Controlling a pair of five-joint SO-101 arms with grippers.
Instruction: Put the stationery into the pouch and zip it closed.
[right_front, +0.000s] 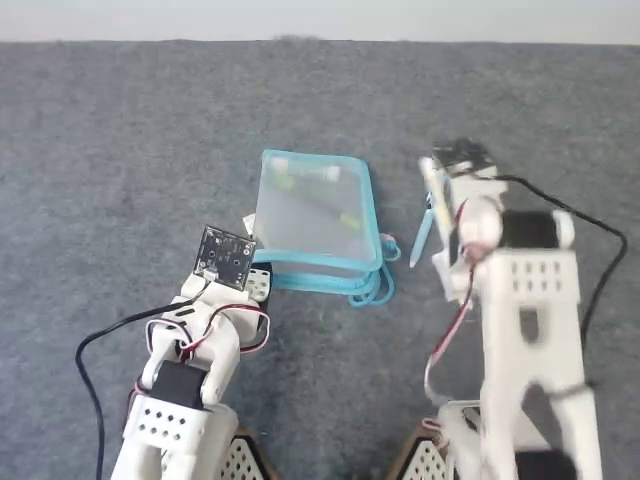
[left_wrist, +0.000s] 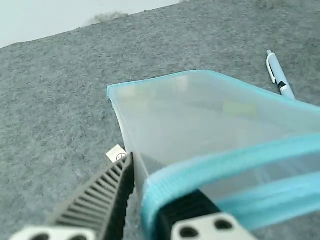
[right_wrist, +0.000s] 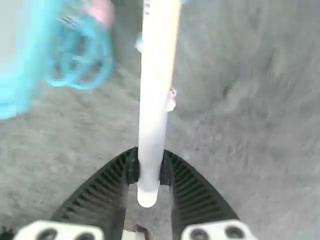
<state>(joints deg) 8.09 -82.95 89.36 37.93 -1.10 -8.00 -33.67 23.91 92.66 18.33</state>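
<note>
You're seeing white perforated arms (right_front: 175, 405) trailing black cables (right_front: 92, 400) and red-white wires (right_front: 247, 335); left gripper (left_wrist: 145, 187) and right gripper (right_wrist: 148, 167) are showing ribbed black fingers (right_wrist: 95, 200).

Pouch (right_front: 315, 215): translucent, smooth plastic with a slight gloss and turquoise cloth-like trim. Table cover (right_front: 120, 130): grey, matt, rough felt-like cloth. White pen (right_wrist: 155, 100): smooth, glossy plastic. Right gripper (right_wrist: 148, 167): black, matt, ribbed plastic.

One pouch (right_front: 310, 215), one blue pen (right_front: 421, 238), one white pen (right_wrist: 155, 90).
</note>
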